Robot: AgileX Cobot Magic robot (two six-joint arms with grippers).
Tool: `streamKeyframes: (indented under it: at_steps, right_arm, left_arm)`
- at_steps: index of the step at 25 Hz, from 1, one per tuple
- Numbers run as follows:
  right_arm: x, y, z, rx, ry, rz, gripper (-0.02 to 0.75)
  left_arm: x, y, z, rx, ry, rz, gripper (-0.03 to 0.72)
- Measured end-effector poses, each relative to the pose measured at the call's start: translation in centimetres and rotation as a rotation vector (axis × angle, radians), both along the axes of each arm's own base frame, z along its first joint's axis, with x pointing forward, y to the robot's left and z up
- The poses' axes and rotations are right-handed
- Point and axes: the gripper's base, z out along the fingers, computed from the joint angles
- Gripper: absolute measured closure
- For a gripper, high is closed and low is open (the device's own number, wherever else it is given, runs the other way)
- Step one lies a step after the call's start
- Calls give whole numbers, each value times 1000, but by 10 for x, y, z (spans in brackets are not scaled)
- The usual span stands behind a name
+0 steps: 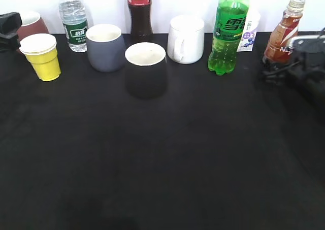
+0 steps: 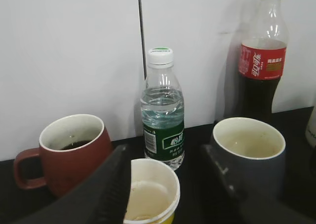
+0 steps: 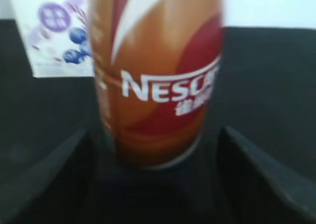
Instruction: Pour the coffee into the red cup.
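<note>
The coffee bottle (image 1: 283, 34), with an orange-brown Nescafe label, stands upright at the back right. It fills the right wrist view (image 3: 158, 80). My right gripper (image 1: 278, 67) is open around its base (image 3: 155, 184), with a gap on each side. The red cup (image 1: 31, 24) stands at the back left, partly hidden by a yellow paper cup (image 1: 43, 56). In the left wrist view the red cup (image 2: 74, 152) holds a little dark liquid. My left gripper (image 1: 7, 29) is open, and the yellow cup (image 2: 153, 194) stands beyond and below its fingers (image 2: 168, 184).
Along the back stand a water bottle (image 1: 73, 19), a grey mug (image 1: 105, 47), a cola bottle (image 1: 139, 11), a black cup (image 1: 145, 70), a white mug (image 1: 186, 38), a green soda bottle (image 1: 228, 32) and a blueberry carton (image 1: 248, 34). A black cloth covers the table.
</note>
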Motion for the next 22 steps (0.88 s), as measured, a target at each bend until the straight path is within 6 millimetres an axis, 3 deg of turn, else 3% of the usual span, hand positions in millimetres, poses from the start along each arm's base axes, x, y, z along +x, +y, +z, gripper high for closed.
streamKeyframes:
  at_steps: [3, 6, 11, 13, 16, 17, 18, 19, 20, 22]
  right_arm:
    - [-8, 0, 49, 9, -19, 9, 141]
    - [-30, 3, 84, -8, 228, 59, 146]
    - [-70, 8, 94, -27, 890, 83, 171]
    - [-75, 8, 106, -24, 1044, 85, 178]
    - [-83, 12, 140, 33, 1028, 95, 180]
    - [-93, 12, 161, 48, 997, 102, 180]
    - [-98, 11, 167, 48, 992, 105, 180]
    - [-116, 10, 187, 46, 981, 112, 181]
    - [-123, 10, 194, 46, 972, 115, 181]
    - [-151, 7, 222, 48, 905, 126, 181]
  left_arm:
    - [-8, 3, 7, 24, 54, 19, 347]
    - [-12, 10, 4, 93, 313, 82, 347]
    - [-33, 15, -6, 22, 916, 200, 347]
    - [-45, 13, -6, 2, 1102, 203, 347]
    - [-67, 10, -11, -7, 1361, 191, 347]
    - [-79, 10, -6, 6, 1442, 184, 347]
    - [-83, 10, -3, 8, 1458, 181, 347]
    - [-99, 11, 13, -3, 1421, 168, 347]
    - [-104, 12, 19, -7, 1393, 165, 347]
    - [-135, 15, 49, -38, 1210, 141, 347]
